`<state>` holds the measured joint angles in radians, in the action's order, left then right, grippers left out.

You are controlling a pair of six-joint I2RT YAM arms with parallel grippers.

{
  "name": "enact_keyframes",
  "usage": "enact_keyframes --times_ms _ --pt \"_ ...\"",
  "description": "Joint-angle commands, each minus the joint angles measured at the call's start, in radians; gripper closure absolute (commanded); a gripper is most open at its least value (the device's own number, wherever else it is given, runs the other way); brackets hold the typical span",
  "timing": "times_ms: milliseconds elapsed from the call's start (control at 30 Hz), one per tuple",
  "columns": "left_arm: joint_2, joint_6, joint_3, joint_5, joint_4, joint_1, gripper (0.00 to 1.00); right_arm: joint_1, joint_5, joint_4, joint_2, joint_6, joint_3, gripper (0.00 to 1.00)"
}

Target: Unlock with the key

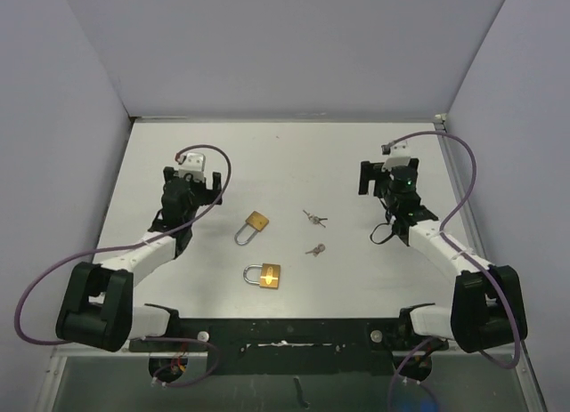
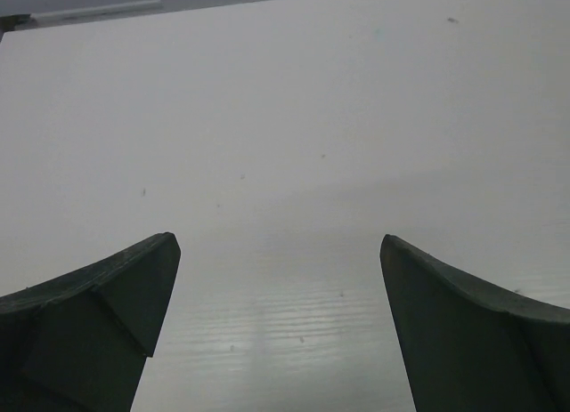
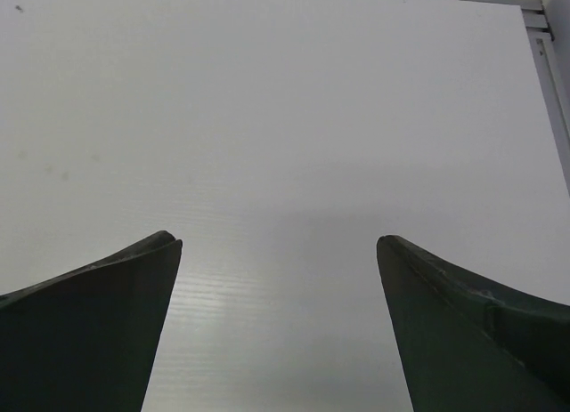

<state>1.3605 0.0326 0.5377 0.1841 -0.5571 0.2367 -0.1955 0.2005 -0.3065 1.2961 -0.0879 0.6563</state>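
Near padlock lies flat, shackle closed. Second padlock just behind it; key bunch and single key to its right. Left gripper and right gripper both spread wide, empty, flanking it well apart. Probably poised to pick.

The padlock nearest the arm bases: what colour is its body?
The padlock has a golden brass body; the top external view shows it best.

The whole table is overlooked from high behind its near edge. Both wrist views are aimed forward, low and close, across that shared table.
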Motion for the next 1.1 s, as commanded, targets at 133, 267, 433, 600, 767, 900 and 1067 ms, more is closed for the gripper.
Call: enact_keyframes --times_ms 133,267,433,600,767,900,1067 --pt "-0.258 -0.264 0.091 -0.252 0.177 0.002 0.02 -0.102 -0.123 0.450 -0.105 -0.047 0.156 0.02" --pt "-0.323 -0.306 0.055 -0.312 0.149 0.001 0.02 -0.183 -0.118 0.522 -0.076 -0.021 0.187 0.02" --pt "-0.335 -0.359 0.047 -0.340 0.154 0.000 0.02 -0.277 -0.101 0.584 0.031 0.000 0.263 0.08" --pt "-0.307 -0.393 0.058 -0.404 0.157 -0.002 0.02 -0.358 -0.069 0.571 0.121 0.002 0.308 0.19" --pt "-0.300 -0.420 0.052 -0.423 0.153 0.004 0.02 -0.418 -0.055 0.616 0.246 0.011 0.389 0.31" --pt "-0.299 -0.419 0.051 -0.425 0.172 0.007 0.02 -0.458 -0.030 0.619 0.318 0.014 0.433 0.40" --pt "-0.293 -0.417 0.051 -0.424 0.201 0.010 0.02 -0.471 -0.035 0.636 0.401 0.013 0.490 0.56"
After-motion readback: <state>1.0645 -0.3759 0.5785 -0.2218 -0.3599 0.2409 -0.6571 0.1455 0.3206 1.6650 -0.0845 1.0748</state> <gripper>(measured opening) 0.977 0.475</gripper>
